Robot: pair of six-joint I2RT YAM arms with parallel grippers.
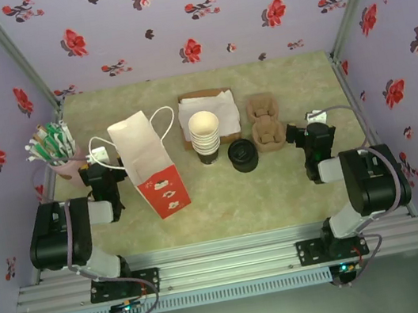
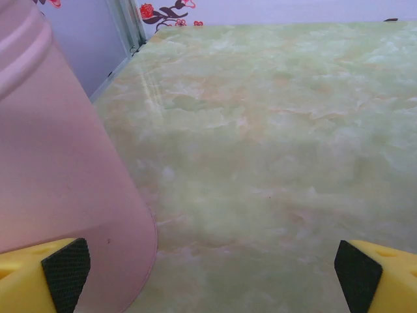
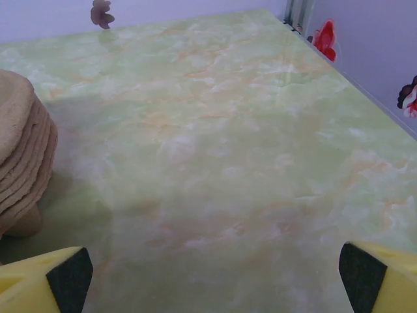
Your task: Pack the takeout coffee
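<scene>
Left end effector (image 2: 212, 274): jaws wide, nothing between them. The black pads (image 2: 65, 274) on yellow fingers sit at the two bottom corners of the left wrist view, with bare green marbled surface (image 2: 273, 143) between. The pink holder (image 2: 58, 176) rises just beside the left-hand finger; whether they touch I cannot tell. From above, this end effector (image 1: 102, 173) sits between the pink holder (image 1: 66, 168), stuffed with packets and sticks, and a white paper bag (image 1: 150, 166) with a red base, which stands upright with its handles at the top.

Right end effector (image 3: 212, 277): jaws wide, holding nothing. A stack of tan pulp cup carriers (image 3: 19, 150) stands at the left edge of its view. From above, the end effector (image 1: 311, 135) is just right of those carriers (image 1: 266, 123).

Task item: I cannot pick out a separate takeout coffee cup. Cups stand nested in one stack (image 1: 205, 134) mid-surface, cream rims above a dark wall, in front of a brown tray of white napkins (image 1: 217, 107). Black lids (image 1: 243, 156) sit just right of the stack, near the carriers. Both end effectors are well apart from the cup stack.
</scene>
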